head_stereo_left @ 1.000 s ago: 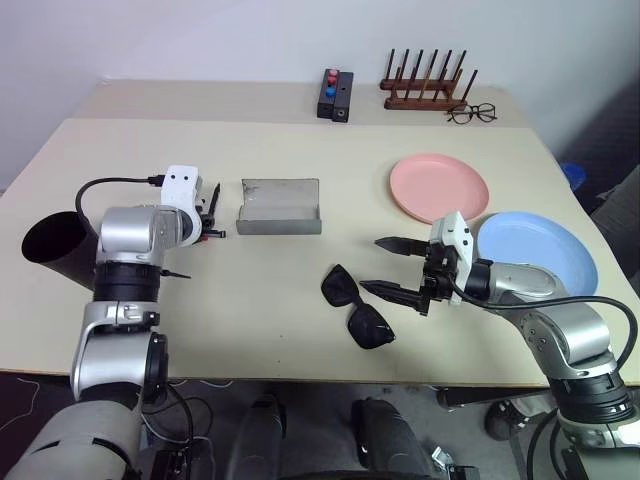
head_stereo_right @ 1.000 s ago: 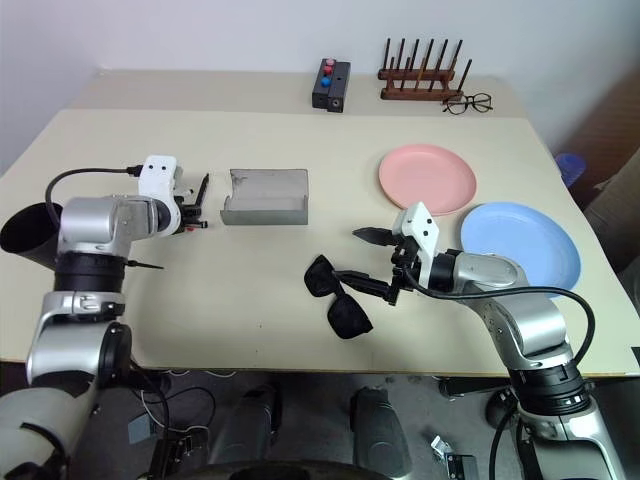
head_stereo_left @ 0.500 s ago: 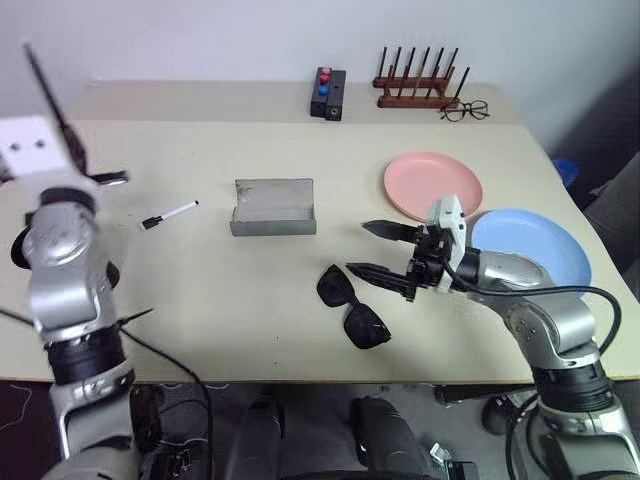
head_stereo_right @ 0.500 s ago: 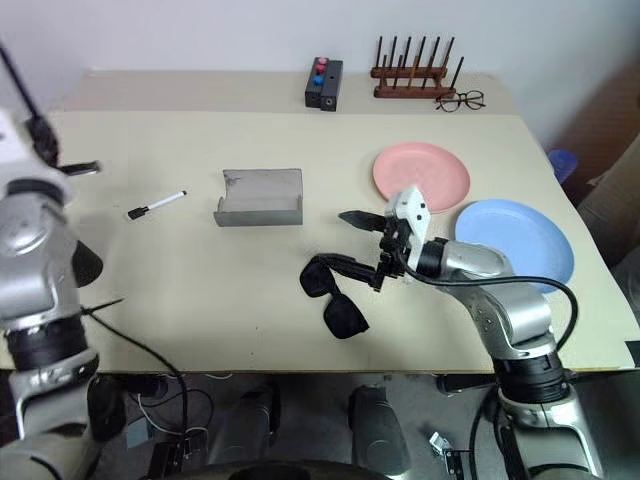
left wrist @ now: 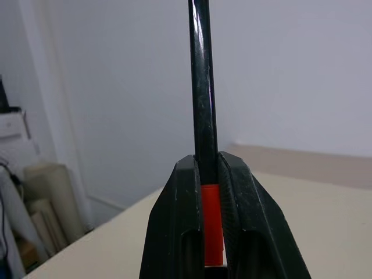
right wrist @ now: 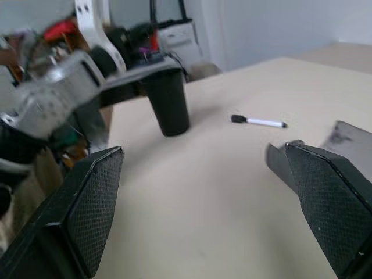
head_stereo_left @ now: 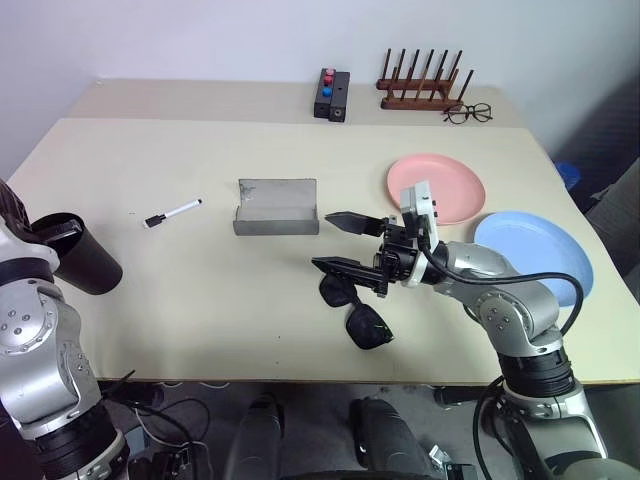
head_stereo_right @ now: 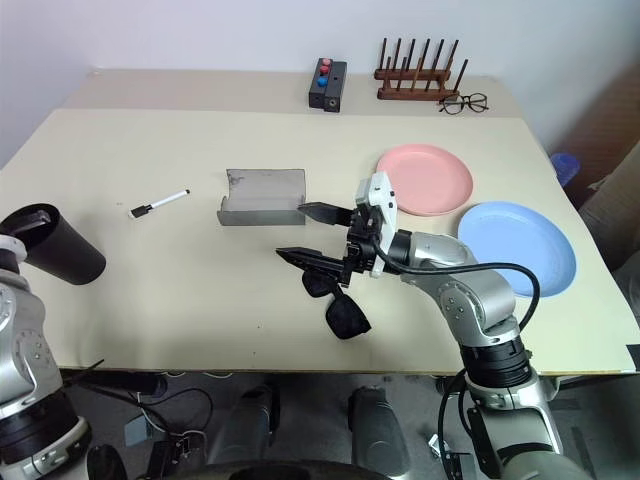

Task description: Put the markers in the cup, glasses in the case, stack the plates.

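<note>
From the head views, the right gripper [head_stereo_left: 348, 243] hangs wide open just above the sunglasses [head_stereo_left: 355, 309], holding nothing; a black-capped marker [head_stereo_left: 172, 213] lies well apart; in the left wrist view, the left gripper [left wrist: 210, 174] pinches a long thin black rod [left wrist: 212, 221].
</note>
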Controlling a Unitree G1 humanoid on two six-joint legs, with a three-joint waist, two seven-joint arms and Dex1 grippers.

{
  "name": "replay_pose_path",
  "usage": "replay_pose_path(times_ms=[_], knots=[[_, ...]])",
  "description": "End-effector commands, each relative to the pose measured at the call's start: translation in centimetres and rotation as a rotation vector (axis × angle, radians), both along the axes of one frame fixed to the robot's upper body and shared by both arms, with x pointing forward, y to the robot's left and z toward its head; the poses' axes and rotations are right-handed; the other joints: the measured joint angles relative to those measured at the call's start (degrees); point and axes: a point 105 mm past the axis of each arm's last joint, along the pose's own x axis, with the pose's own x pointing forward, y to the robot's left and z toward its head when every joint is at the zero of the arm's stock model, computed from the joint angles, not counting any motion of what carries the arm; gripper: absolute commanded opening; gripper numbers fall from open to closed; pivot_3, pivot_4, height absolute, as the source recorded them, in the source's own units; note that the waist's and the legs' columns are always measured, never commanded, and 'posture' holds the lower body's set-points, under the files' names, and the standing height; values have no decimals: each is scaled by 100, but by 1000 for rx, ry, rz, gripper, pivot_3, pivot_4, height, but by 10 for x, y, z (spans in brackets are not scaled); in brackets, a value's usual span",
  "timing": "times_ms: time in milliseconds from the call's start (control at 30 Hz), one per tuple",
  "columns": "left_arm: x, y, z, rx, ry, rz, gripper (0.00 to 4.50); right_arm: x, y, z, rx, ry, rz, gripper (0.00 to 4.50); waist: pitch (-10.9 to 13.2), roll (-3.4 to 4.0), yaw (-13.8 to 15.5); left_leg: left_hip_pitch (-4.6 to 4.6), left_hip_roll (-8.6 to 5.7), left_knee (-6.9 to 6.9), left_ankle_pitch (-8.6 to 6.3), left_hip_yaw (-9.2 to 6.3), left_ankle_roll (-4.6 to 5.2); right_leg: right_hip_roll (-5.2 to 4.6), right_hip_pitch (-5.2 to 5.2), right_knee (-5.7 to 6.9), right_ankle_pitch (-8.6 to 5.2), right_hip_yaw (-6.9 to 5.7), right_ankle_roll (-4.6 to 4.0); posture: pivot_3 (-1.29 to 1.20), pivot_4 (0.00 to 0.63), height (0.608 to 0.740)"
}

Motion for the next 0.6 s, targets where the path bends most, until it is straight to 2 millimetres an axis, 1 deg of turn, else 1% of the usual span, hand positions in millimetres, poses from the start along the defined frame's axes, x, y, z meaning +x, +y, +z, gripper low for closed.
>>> replay_pose_path(times_ms=[33,200,333,600], knots=[[-9,0,6,44,-39,48,43,-7,7,12,28,-49,36,4500,0,0,11,0,0,0,0,0,0,0,1,-1,0,0,0,0,150,740],[-11,2,-5,17,-33,80,43,-9,8,11,27,-49,33,4500,-1,-1,11,-1,0,0,0,1,0,-1,1,-5,0,0,-1,0,150,740],[-7,-2,-13,5,-22,73,43,-9,7,10,25,-49,29,4500,-1,-1,11,-1,0,0,-1,1,-1,-1,1,-6,0,0,-1,0,150,740],[-3,-3,-20,-7,-13,67,43,-10,7,9,24,-53,28,4500,-1,-1,2,-2,0,-2,-1,1,-1,-1,0,-10,0,0,-2,0,150,740]])
